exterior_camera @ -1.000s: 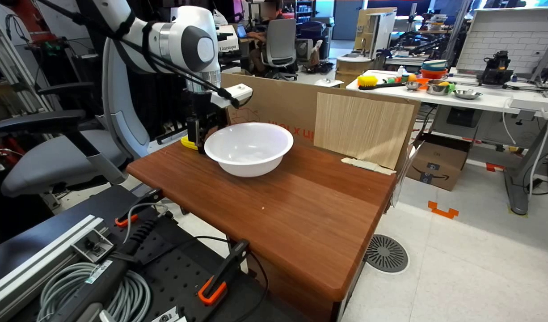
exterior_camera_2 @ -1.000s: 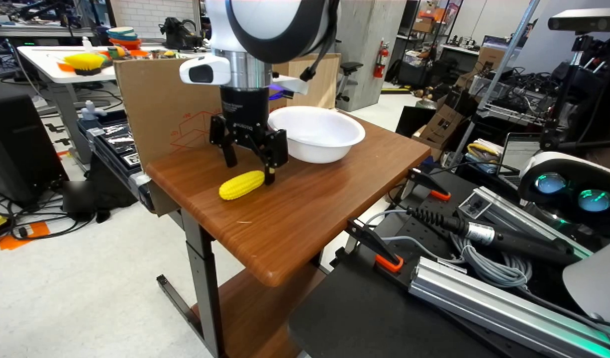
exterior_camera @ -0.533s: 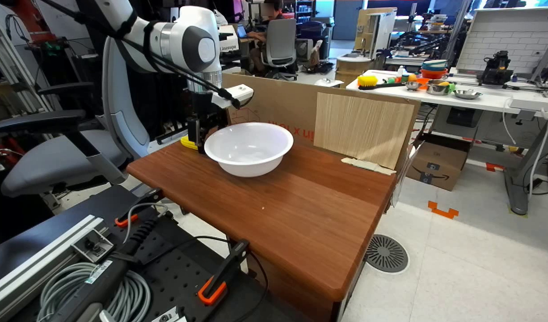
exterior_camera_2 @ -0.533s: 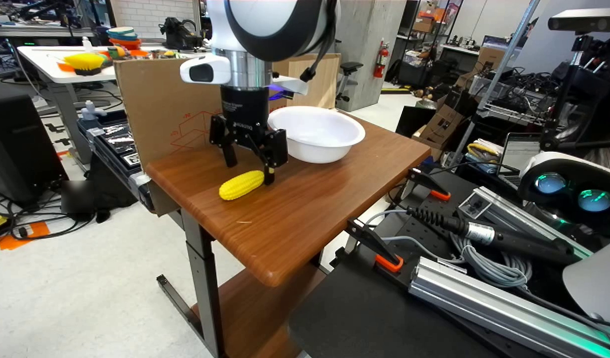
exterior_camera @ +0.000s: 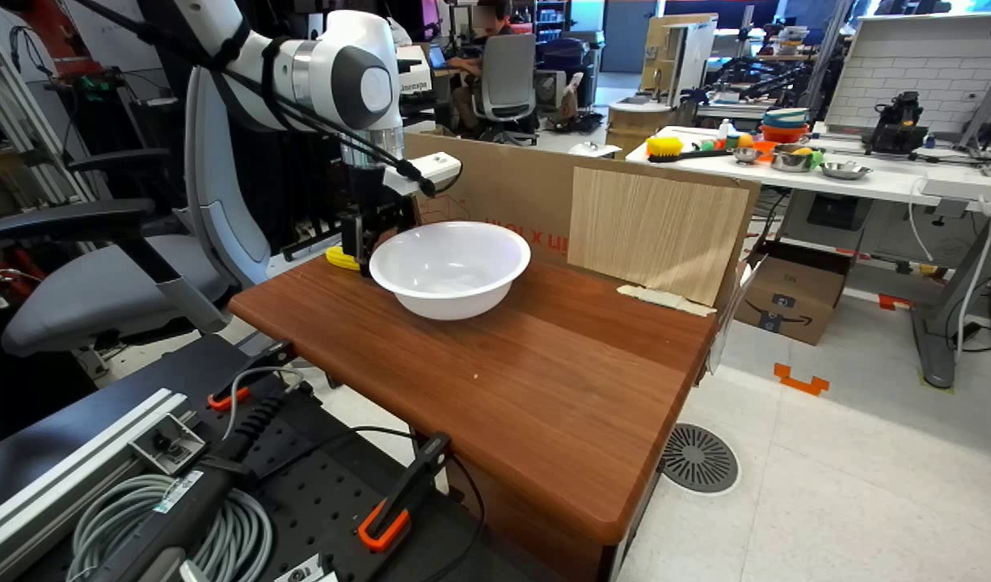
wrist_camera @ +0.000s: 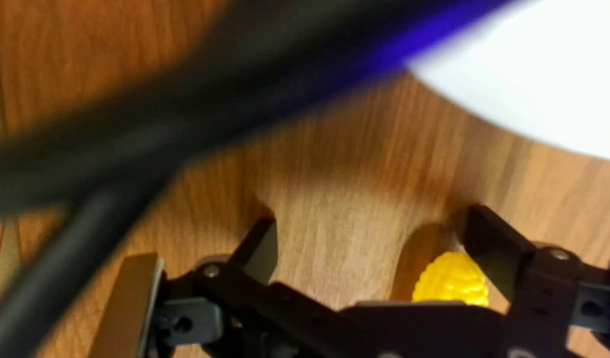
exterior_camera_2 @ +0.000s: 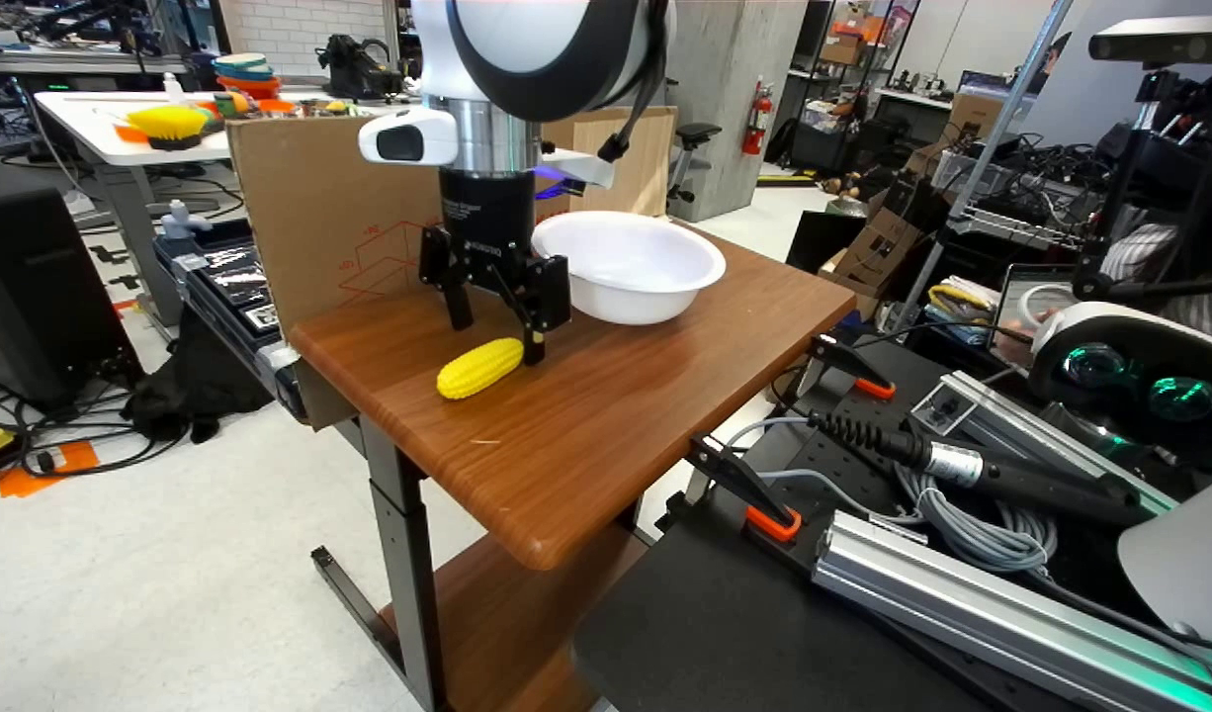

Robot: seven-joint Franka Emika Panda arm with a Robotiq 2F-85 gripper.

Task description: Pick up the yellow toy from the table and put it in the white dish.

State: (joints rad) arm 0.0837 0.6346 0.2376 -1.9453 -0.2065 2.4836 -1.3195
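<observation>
Evidently no grasp yet: in an exterior view the toy lies left of centre on the surface, the jaws spread near it. Closing, lifting and release over the dish, upper middle, remain.

A bright yellow toy, patterned in kernel-like rows, contrasts with the streaked, reddish-brown wood grain of a table. The bowl is plain white; the gripper is black with pale lettering, and the arm white and dark grey with a silver band. Tan cardboard carries red printed lines, while a pale beige panel shows fine vertical streaks. Black clamps have orange ends, a chair is mostly grey, a brush yellow and black, and tiling white in a brick pattern. In the wrist view, violet-blue tints part of a blurred black bar.
</observation>
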